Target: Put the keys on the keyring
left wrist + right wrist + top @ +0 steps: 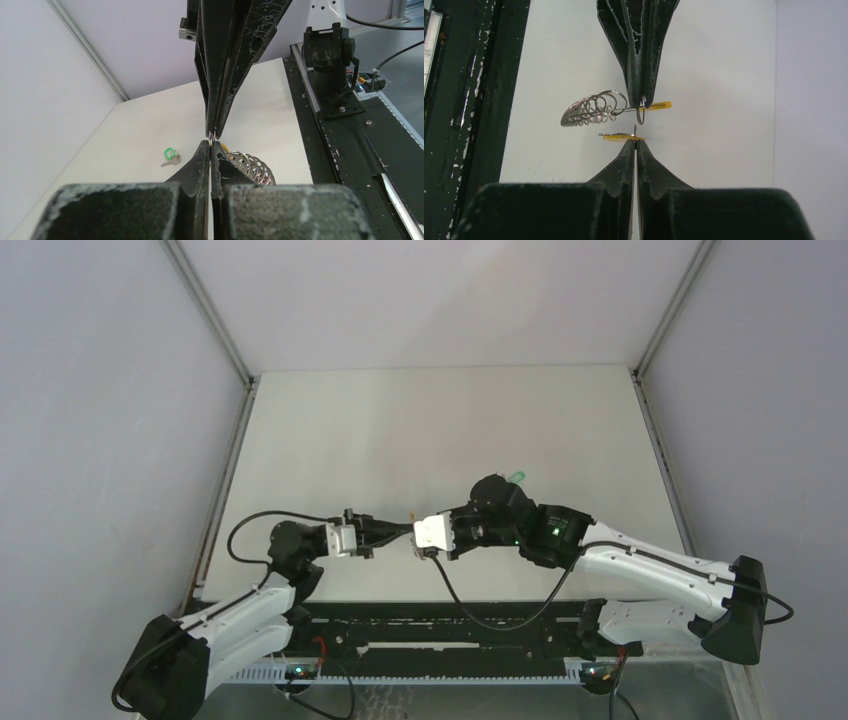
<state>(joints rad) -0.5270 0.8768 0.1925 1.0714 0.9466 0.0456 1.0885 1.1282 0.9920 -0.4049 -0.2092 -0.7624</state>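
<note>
Left gripper [642,100]: pinching keyring [591,112]
Right gripper [635,144]: pinching orange key [616,135]
Risk: orange key slipping or missing keyring gap through tip misalignment
Green key [171,156]: lying apart, unthreaded

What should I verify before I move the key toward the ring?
1. Left gripper shut on the keyring: ok.
2. Right gripper shut on the orange key: ok.
3. Orange key threaded on the keyring: not ok; a small gap separates them.
4. Key hole lined up with the ring's end: cannot tell; the key shows edge-on.
5. Green key lying on the table, apart from both grippers: ok.
</note>
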